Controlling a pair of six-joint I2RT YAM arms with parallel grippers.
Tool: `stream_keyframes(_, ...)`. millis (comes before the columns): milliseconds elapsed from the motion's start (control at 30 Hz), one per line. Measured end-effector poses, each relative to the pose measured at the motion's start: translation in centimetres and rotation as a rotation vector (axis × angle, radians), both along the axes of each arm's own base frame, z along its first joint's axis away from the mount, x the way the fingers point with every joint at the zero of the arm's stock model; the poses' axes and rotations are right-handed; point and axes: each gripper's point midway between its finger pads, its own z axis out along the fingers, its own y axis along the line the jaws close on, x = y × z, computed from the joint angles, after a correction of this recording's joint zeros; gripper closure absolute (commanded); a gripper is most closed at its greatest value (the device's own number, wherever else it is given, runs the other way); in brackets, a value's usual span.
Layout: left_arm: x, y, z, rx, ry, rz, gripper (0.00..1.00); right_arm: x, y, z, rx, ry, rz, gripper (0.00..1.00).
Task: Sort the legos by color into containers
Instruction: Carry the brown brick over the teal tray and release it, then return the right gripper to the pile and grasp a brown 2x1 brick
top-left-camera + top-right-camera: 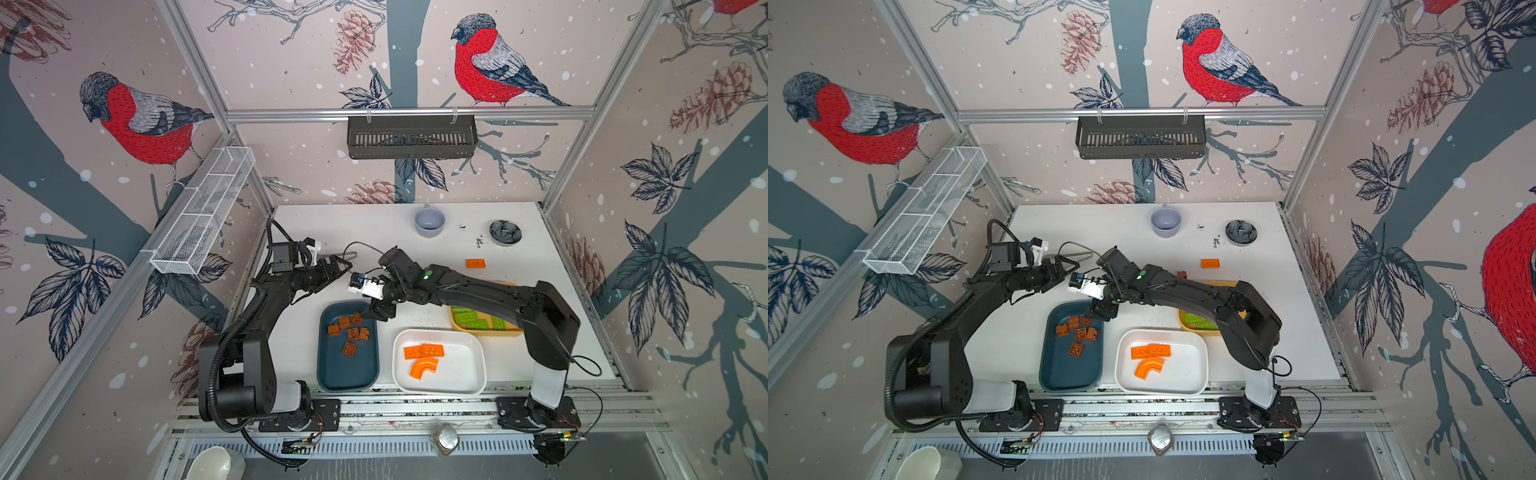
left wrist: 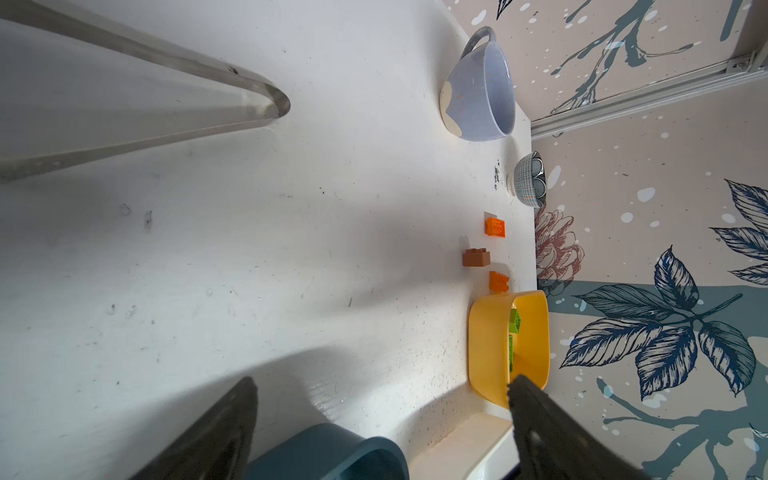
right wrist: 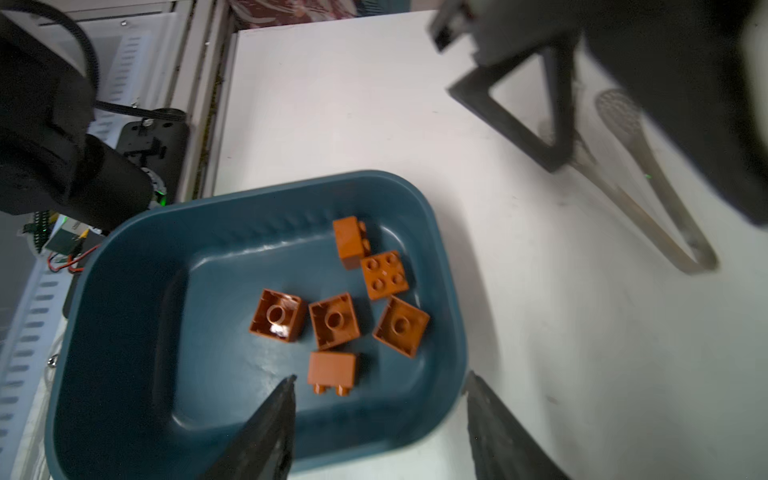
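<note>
Several brown legos (image 3: 332, 320) lie in the dark teal container (image 3: 124, 332). My right gripper (image 3: 381, 376) hangs open over that tray's far end (image 1: 376, 313), with nothing between its fingers. The white container (image 1: 457, 374) holds two orange plates (image 1: 424, 351) and an orange arch (image 1: 424, 368). Green plates (image 1: 478, 321) fill the mustard yellow container (image 2: 488, 345), which my right arm partly hides. On the table lie two orange legos (image 2: 494, 227) (image 2: 498, 281) and a brown block (image 2: 476, 257). My left gripper (image 2: 382, 386) is open and empty, beside the teal tray's far left corner (image 1: 338, 266).
Metal tongs (image 1: 349, 254) lie just beyond my left gripper. A grey-lavender cup (image 1: 430, 221) and a small dark bowl (image 1: 505, 232) stand near the table's back edge. A black basket (image 1: 411, 137) hangs on the back wall and a white mesh rack (image 1: 203, 216) on the left wall.
</note>
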Motion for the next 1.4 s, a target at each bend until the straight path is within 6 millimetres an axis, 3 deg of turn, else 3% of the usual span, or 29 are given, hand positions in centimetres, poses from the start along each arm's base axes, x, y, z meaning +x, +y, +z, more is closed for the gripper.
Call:
stream_keyframes(167, 0.0, -0.5, -0.3, -0.010, 0.010, -0.013, 0.07, 5.4, -6.6, 0.4, -0.074, -0.017, -0.202, 0.32)
stream_keyframes(367, 0.2, -0.9, -0.5, -0.014, 0.016, -0.022, 0.07, 11.5, -14.8, -1.4, -0.245, -0.071, -0.416, 0.32)
stream_keyframes(567, 0.4, -1.0, -0.2, -0.014, 0.010, -0.026, 0.07, 15.4, -20.3, -3.4, -0.381, -0.104, -0.511, 0.34)
stream_keyframes(833, 0.4, -1.0, -0.5, -0.009, 0.015, -0.029, 0.07, 18.1, -24.0, -5.3, -0.488, -0.091, -0.473, 0.33)
stream_keyframes(1000, 0.5, -1.0, -0.8, -0.008, 0.025, -0.030, 0.07, 19.3, -25.2, -6.4, -0.538, -0.065, -0.437, 0.33)
stream_keyframes(1267, 0.6, -1.0, -1.0, -0.004, 0.030, -0.033, 0.07, 18.1, -25.7, -9.5, -0.601, -0.004, -0.363, 0.33)
stream_keyframes(1400, 0.7, -0.9, -1.2, -0.002, 0.037, -0.031, 0.07, 17.8, -25.7, -10.1, -0.603, 0.004, -0.349, 0.33)
